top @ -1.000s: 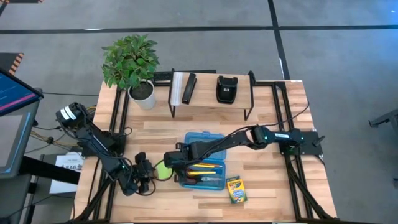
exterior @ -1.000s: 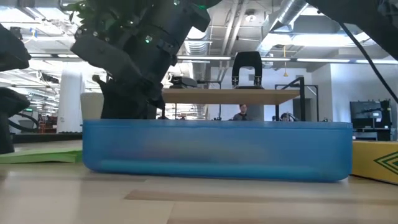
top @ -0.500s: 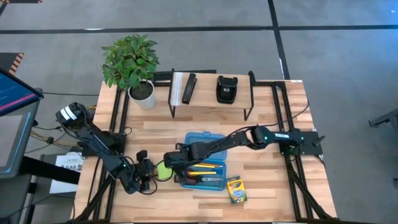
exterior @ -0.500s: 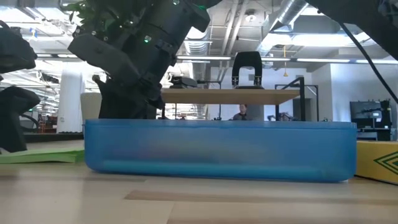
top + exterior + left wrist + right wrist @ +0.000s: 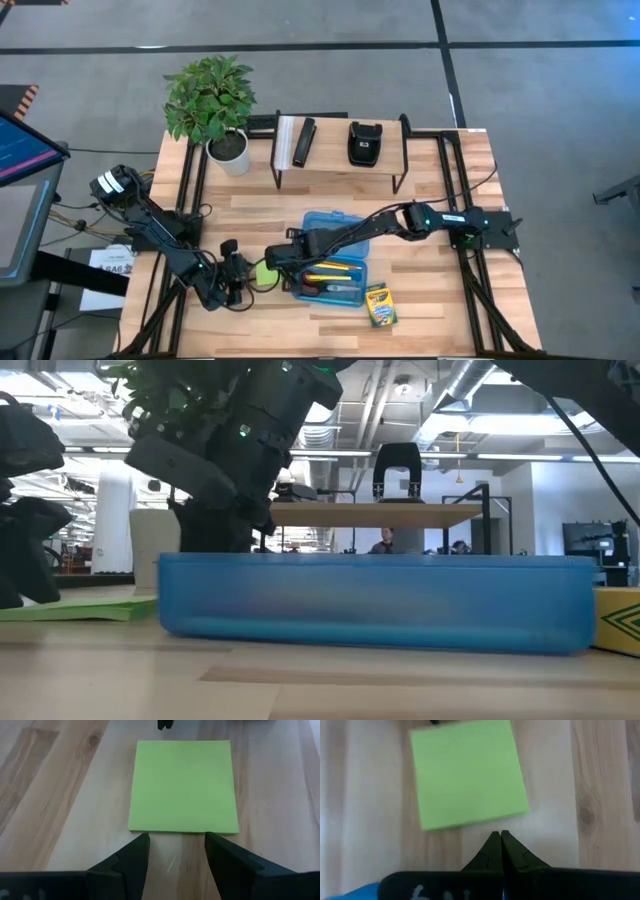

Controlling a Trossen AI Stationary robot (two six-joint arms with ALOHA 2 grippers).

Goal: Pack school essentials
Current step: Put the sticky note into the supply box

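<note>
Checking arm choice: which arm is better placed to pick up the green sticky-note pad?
Left. The left gripper is open, facing the sticky-note pad; the right gripper beside it is shut.

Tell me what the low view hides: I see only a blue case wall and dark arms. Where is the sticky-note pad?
Observer: The lime-green sticky-note pad lies flat on the table just left of the blue case, between both grippers.
Operator: Left gripper ready?
Observer: The left gripper is open, its fingertips just short of the pad's near edge.
Operator: And the right gripper?
Observer: The right gripper is shut and empty, pointing at the pad's other side.
</note>
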